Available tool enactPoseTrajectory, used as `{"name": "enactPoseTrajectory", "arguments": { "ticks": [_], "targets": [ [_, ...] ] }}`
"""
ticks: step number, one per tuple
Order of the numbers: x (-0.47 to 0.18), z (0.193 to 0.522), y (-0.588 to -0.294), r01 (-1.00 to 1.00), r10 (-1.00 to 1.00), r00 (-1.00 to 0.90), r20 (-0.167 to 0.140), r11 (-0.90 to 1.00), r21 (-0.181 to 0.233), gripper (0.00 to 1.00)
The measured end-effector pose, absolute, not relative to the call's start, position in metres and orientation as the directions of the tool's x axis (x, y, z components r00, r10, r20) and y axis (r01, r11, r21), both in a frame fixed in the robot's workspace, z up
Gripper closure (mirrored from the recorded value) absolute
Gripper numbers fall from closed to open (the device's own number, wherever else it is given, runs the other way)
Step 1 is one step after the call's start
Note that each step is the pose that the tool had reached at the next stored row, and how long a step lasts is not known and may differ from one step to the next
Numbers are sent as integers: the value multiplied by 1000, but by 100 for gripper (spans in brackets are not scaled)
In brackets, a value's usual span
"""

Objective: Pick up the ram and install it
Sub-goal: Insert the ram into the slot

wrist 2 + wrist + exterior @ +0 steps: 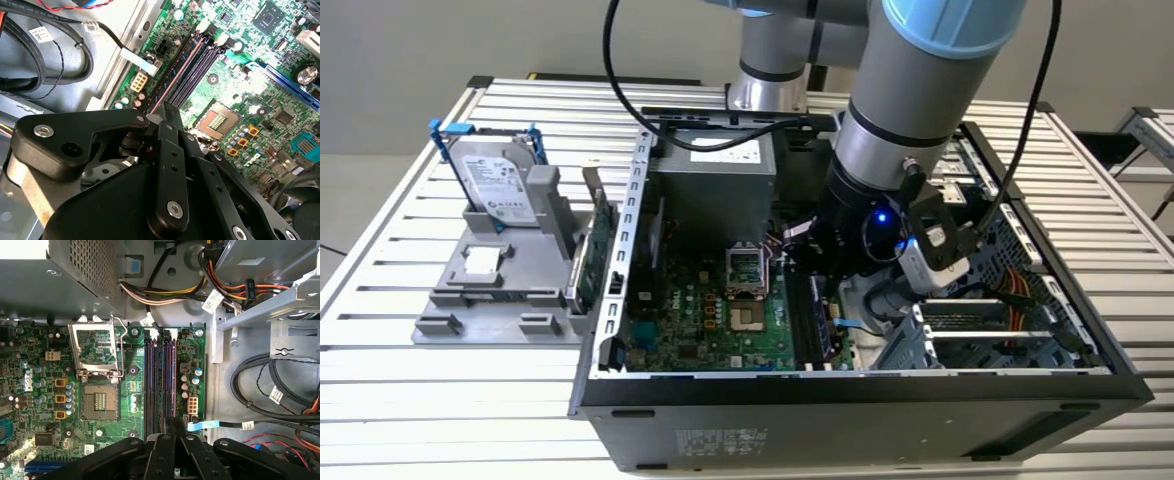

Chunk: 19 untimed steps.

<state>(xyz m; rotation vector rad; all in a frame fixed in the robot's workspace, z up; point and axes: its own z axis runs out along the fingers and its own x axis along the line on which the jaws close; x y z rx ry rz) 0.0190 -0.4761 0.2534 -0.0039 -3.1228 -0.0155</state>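
One ram (172,75) stands in its slot; the tool (162,120) pinches its middle.

A slatted metal table (400,300) stands on grey floor (374,120).

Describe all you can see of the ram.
The ram is a long, thin, dark stick standing on edge in the memory slot nearest the white connector on the green motherboard. A coppery line runs along it. The gripper is shut on its middle, hiding that part.
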Motion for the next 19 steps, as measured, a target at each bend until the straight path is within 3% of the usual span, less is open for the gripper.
{"name": "enactPoseTrajectory", "arguments": {
  "ticks": [19],
  "targets": [
    [19, 253, -476, -152, -152, -988, 19, 988, 10, 100]
  ]
}}
